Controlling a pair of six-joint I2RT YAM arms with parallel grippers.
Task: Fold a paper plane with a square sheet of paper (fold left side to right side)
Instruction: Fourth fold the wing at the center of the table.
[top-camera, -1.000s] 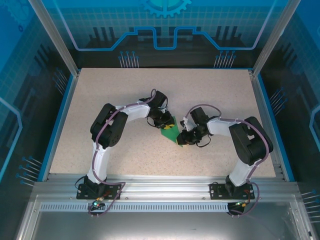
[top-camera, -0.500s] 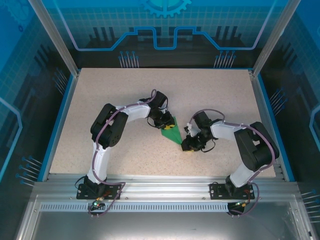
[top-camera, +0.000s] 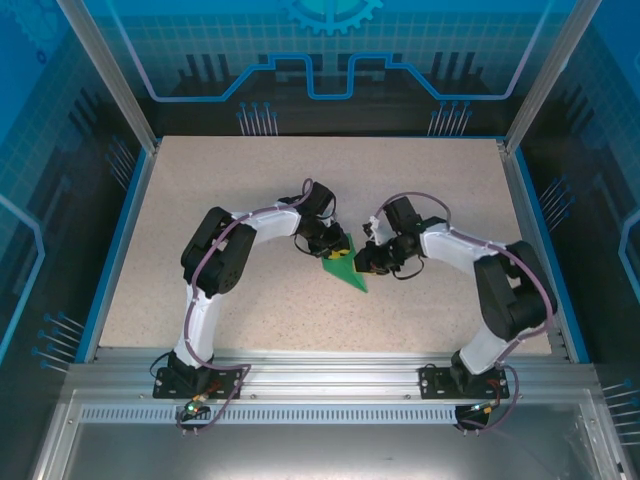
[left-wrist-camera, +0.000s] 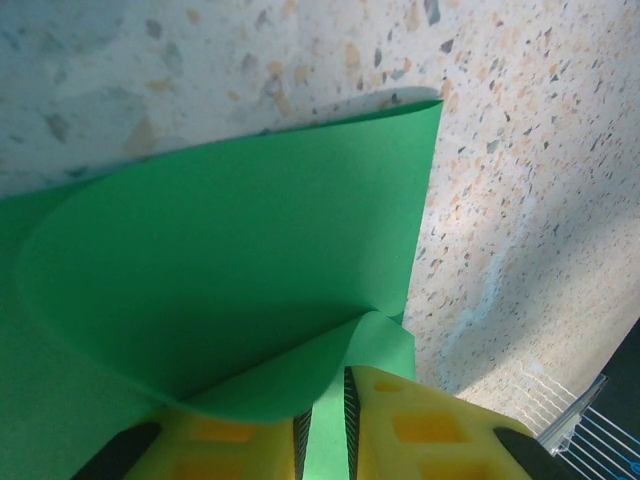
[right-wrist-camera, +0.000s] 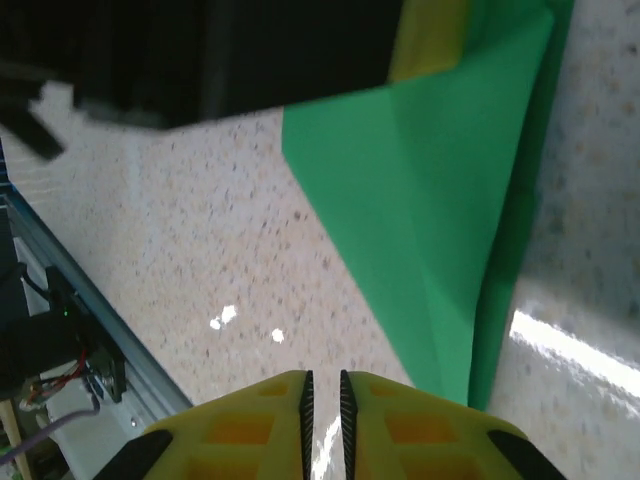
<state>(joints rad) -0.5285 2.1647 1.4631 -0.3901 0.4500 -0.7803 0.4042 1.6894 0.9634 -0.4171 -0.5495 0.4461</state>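
Paper (top-camera: 352, 276), folded to a point, is clamped betw. L gripper (left-wrist-camera: 325, 405) pads by its wide end. R gripper (top-camera: 363, 260) has left the tip since prev. frame, now just beside paper's R edge, pads nearly together, empty. Tip lies free; bare table (top-camera: 230, 180) all round.

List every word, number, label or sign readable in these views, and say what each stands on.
None readable. The folded bright-green paper is plain, the yellow fingers bear no marks, and the blue back panel carries only a gear emblem and line patterns, no letters.
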